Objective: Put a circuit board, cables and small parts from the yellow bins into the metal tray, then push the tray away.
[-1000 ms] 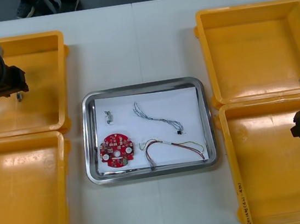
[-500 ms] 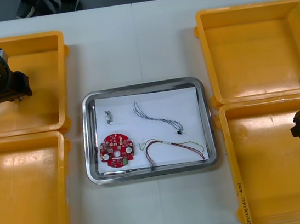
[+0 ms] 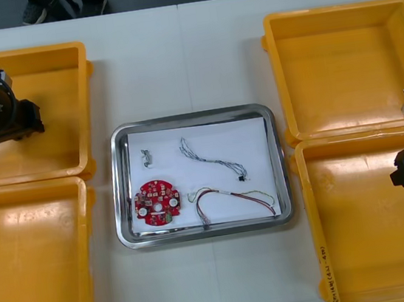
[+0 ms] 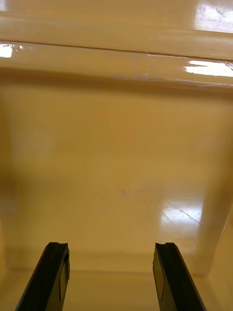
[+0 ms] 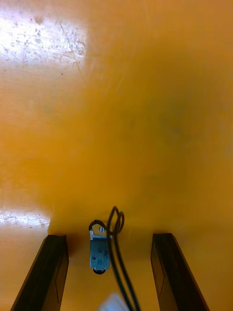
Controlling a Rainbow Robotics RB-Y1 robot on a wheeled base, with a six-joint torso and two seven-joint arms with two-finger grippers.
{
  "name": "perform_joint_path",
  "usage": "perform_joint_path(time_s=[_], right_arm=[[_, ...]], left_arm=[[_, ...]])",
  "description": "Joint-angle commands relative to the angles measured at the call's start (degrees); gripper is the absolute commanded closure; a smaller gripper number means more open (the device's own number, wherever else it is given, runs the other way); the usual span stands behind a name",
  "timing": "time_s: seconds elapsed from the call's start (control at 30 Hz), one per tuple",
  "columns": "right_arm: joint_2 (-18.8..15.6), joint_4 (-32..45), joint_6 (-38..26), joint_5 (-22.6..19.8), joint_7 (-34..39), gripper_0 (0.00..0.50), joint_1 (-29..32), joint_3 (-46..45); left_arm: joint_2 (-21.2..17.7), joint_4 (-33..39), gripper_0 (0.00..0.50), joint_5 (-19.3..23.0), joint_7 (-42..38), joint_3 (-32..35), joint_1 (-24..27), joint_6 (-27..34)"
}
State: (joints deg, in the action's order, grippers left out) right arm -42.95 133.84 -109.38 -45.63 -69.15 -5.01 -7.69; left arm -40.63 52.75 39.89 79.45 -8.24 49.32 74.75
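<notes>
In the left wrist view my left gripper [image 5: 109,274] is open low over the orange floor of a bin, and a black cable [image 5: 114,243] with a small grey plug lies between its fingers [image 5: 48,272]. In the front view that gripper [image 3: 16,127] is in the far left yellow bin [image 3: 50,74]. The metal tray [image 3: 126,228], white inside, holds a round red circuit board [image 3: 156,201], a twisted blue and white cable [image 3: 210,159], a red and yellow cable [image 3: 234,199] and a small metal part [image 3: 146,157]. My right gripper [image 4: 109,277] stands open over the near right bin [image 3: 369,233], holding nothing.
The near left yellow bin [image 3: 30,263] and the far right yellow bin [image 3: 340,66] show bare floors. White table runs beyond the tray up to the far edge, between the two rows of bins.
My left gripper has shifted slightly right and down onto the small item seen beside it a second ago, which it now covers in the front view. The right arm has not moved.
</notes>
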Motion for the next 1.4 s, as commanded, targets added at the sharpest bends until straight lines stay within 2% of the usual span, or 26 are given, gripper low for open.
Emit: perform_joint_path(time_s=[0.03, 0.07, 0.13, 0.17, 0.2, 0.27, 0.3, 0.53, 0.7, 0.83, 0.9, 0.93, 1.2, 1.27, 1.4], right_arm=[[-0.38, 0.28, 0.48, -0.6, -2.83, 0.0, 0.79, -1.89], [-0.38, 0.28, 0.48, -0.6, -2.83, 0.0, 0.79, -1.89], [-0.38, 0.28, 0.48, -0.6, -2.83, 0.0, 0.79, -1.89], [-0.38, 0.28, 0.48, -0.6, -2.83, 0.0, 0.79, -1.89], [-0.38, 0.28, 0.48, -0.6, -2.83, 0.0, 0.79, -1.89], [-0.38, 0.28, 0.48, -0.6, -2.83, 0.0, 0.79, -1.89], [-0.38, 0.28, 0.48, -0.6, -2.83, 0.0, 0.79, -1.89], [-0.38, 0.28, 0.48, -0.6, -2.83, 0.0, 0.79, -1.89], [-0.38, 0.28, 0.48, -0.6, -2.83, 0.0, 0.79, -1.89], [-0.38, 0.28, 0.48, -0.6, -2.83, 0.0, 0.79, -1.89], [-0.38, 0.28, 0.48, -0.6, -2.83, 0.0, 0.79, -1.89], [-0.38, 0.28, 0.48, -0.6, -2.83, 0.0, 0.79, -1.89], [-0.38, 0.28, 0.48, -0.6, -2.83, 0.0, 0.79, -1.89], [-0.38, 0.28, 0.48, -0.6, -2.83, 0.0, 0.79, -1.89], [-0.38, 0.28, 0.48, -0.6, -2.83, 0.0, 0.79, -1.89]], left_arm=[[1.69, -1.51, 0.0, 0.45, 2.73, -0.81, 2.97, -2.06], [1.69, -1.51, 0.008, 0.19, 2.73, -0.81, 2.97, -2.06], [1.69, -1.51, 0.088, 0.1, 2.73, -0.81, 2.97, -2.06], [1.69, -1.51, 0.217, 0.1, 2.73, -0.81, 2.97, -1.98], [1.69, -1.51, 0.38, 0.01, 2.81, -0.81, 2.97, -1.8], [1.69, -1.51, 0.477, -0.08, 2.9, -0.81, 2.97, -1.45], [1.69, -1.51, 0.497, -0.17, 2.81, -0.81, 2.89, -1.27], [1.52, -0.28, 0.5, -0.61, 2.38, 0.51, 2.97, 0.84], [0.64, 4.91, 0.5, -2.19, 0.97, 5.7, 2.89, 9.1], [0.46, 10.45, 0.5, -5.88, 0.09, 10.97, 2.89, 17.53], [0.46, 11.76, 0.5, -6.49, -0.17, 12.29, 2.89, 19.56], [0.46, 13.79, 0.5, -7.11, -0.53, 13.69, 2.89, 22.46], [0.11, 22.22, 0.5, -7.64, -2.63, 16.07, 2.8, 32.3], [0.11, 24.6, 0.5, -7.2, -3.16, 15.98, 1.92, 34.32], [0.2, 35.32, 0.5, -6.49, -6.77, 17.56, -3.97, 35.25]])
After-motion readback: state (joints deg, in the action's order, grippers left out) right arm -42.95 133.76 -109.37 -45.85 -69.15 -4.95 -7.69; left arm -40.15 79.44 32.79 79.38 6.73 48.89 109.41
